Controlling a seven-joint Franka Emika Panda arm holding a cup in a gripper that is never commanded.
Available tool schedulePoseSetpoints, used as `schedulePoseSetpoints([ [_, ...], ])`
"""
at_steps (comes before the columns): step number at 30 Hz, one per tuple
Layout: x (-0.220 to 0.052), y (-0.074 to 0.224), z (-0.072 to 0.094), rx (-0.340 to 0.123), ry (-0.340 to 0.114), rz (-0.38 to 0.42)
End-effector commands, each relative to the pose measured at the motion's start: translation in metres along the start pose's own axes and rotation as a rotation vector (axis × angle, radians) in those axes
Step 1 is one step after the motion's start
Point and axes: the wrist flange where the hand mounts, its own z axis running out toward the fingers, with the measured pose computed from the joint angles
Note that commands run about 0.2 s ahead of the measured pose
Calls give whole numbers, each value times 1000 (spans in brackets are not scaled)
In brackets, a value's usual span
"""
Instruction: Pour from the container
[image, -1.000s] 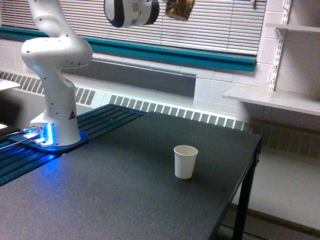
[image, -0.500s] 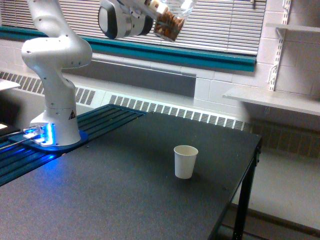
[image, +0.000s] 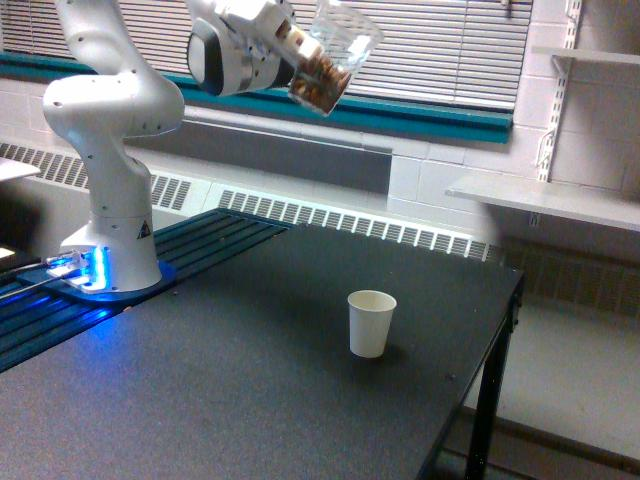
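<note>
High at the top of the exterior view, the clear plastic container (image: 332, 62) hangs in the air, tilted with its open mouth up and toward the view's right. Brown almonds lie in its lower end. My gripper (image: 300, 55) is shut on the container from the view's left; its fingers are partly hidden behind the cup wall. Far below, a small white paper cup (image: 371, 323) stands upright and open on the black table (image: 230, 380), slightly right of the container.
The white arm's base (image: 110, 250) with a blue light stands at the table's left on a ribbed dark panel. The table's right edge (image: 500, 330) drops to the floor. Window blinds, a teal ledge and wall shelves (image: 560, 200) lie behind.
The gripper and container have come down and slightly toward the view's left. The container, earlier cut off at the top edge, now shows fully, tilted.
</note>
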Motion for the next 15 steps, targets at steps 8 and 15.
schedulePoseSetpoints([
  [8, -41, 26, -2, -32, -41, -34],
  [15, -54, 32, 1, -51, -76, -50],
])
